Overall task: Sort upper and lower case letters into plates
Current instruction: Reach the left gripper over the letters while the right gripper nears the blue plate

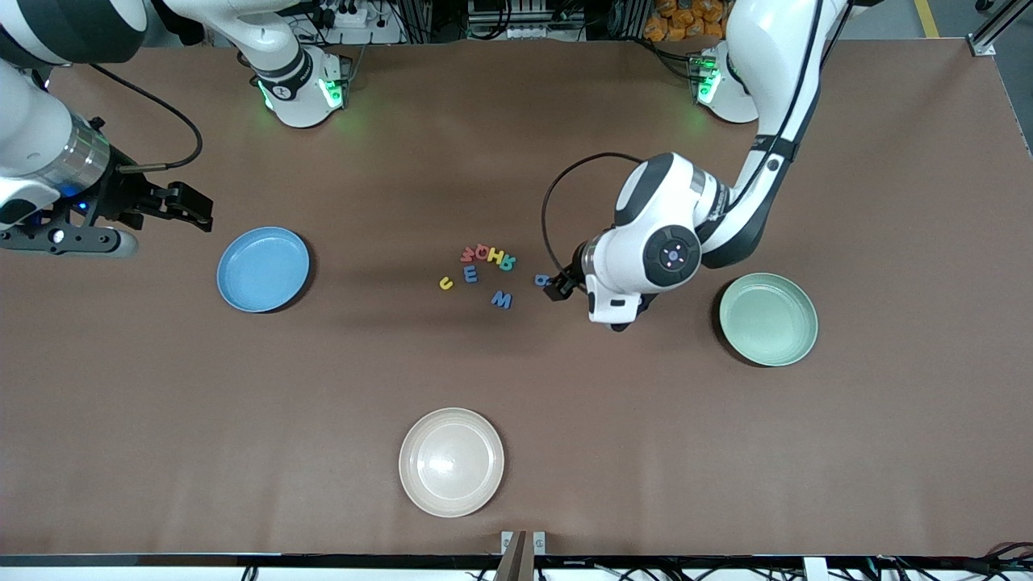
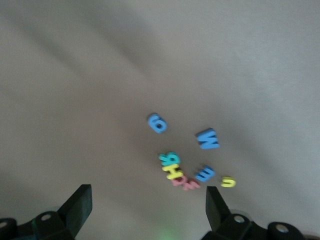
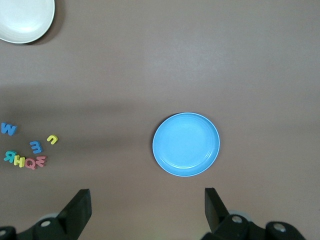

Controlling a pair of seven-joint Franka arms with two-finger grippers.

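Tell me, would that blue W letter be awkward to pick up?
Probably. The blue W lies flat on the table, so there is little edge to pinch. It looks small and light, so a nudge would likely slide it, not roll it.

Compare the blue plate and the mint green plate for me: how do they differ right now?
The blue plate is mid-blue and lies toward the right arm's end of the table; the mint green plate is pale green, toward the left arm's end, and slightly nearer the front camera. Both are round, shallow, alike in size, and hold no letters.
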